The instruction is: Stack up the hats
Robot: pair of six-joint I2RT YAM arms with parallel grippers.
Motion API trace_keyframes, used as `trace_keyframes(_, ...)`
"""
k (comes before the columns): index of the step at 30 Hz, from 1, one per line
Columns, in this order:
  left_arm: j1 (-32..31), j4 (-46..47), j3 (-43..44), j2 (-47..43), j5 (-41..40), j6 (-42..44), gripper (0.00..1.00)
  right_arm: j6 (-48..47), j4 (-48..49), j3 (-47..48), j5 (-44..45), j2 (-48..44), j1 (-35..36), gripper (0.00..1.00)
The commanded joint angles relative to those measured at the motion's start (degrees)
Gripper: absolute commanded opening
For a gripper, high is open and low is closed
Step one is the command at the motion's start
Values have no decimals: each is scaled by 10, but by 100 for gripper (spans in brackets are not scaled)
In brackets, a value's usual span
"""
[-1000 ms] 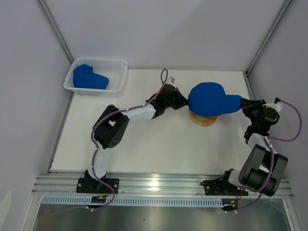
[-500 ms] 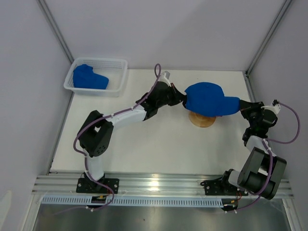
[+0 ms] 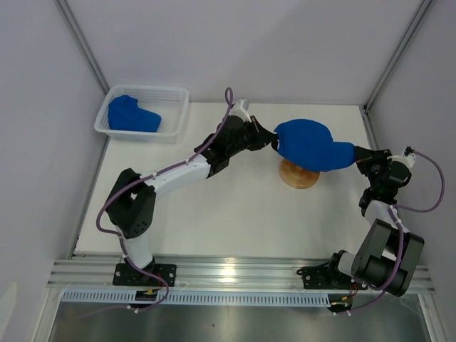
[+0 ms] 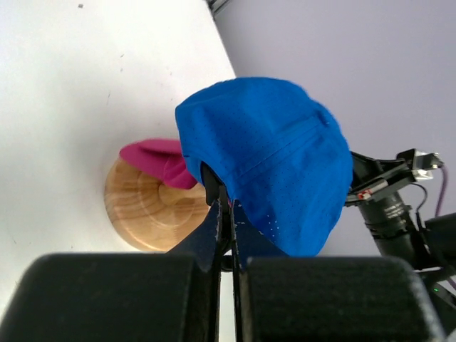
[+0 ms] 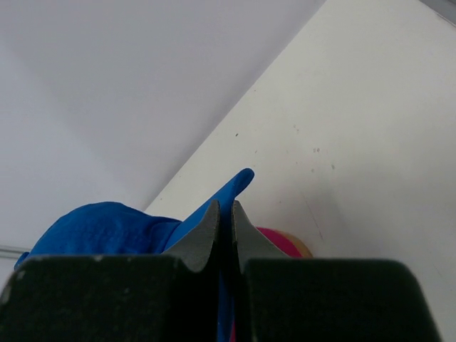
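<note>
A royal blue cap (image 3: 310, 144) hangs in the air above the round wooden stand (image 3: 299, 173), held from both sides. My left gripper (image 3: 274, 141) is shut on its back edge; in the left wrist view (image 4: 222, 206) the cap's crown (image 4: 274, 157) fills the middle. My right gripper (image 3: 358, 153) is shut on the brim (image 5: 228, 191), which pokes out past the fingers. A magenta-pink cap (image 4: 160, 160) lies on the stand (image 4: 142, 210) below and also shows in the right wrist view (image 5: 274, 242). A second blue cap (image 3: 132, 114) lies in the basket.
The white mesh basket (image 3: 153, 90) sits at the table's back left corner. Grey walls close the back and both sides. The left arm reaches diagonally across the table's middle; the right arm stands along the right edge.
The blue cap has shifted a little towards the back, uncovering more of the wooden stand. The left arm has stretched out farther; both grippers still hold the cap.
</note>
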Motion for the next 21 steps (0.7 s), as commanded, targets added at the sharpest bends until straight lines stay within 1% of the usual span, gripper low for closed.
trace_keyframes(1, -3, 36, 26, -51, -5, 29, 1, 8, 51, 18, 31, 6, -5, 0)
trace_keyframes(6, -3, 18, 53, -35, -1, 39, 1, -6, 38, 33, 42, -8, -5, 0)
trace_keyframes(9, -3, 10, 61, -25, 6, 39, 1, -28, 9, 28, 81, -29, -5, 0)
trace_keyframes(13, -4, 12, 53, -20, 14, 37, 1, -45, 15, 2, 126, -55, -6, 0)
trace_keyframes(15, -6, 7, 56, -19, 15, 44, 1, -49, 20, -1, 128, -63, -9, 0)
trace_keyframes(18, -8, -4, 54, -16, 11, 53, 1, -56, 26, 12, 106, -64, -10, 0)
trace_keyframes(21, -10, 8, 28, -21, 10, 50, 1, -64, 38, 29, 71, -59, -9, 0)
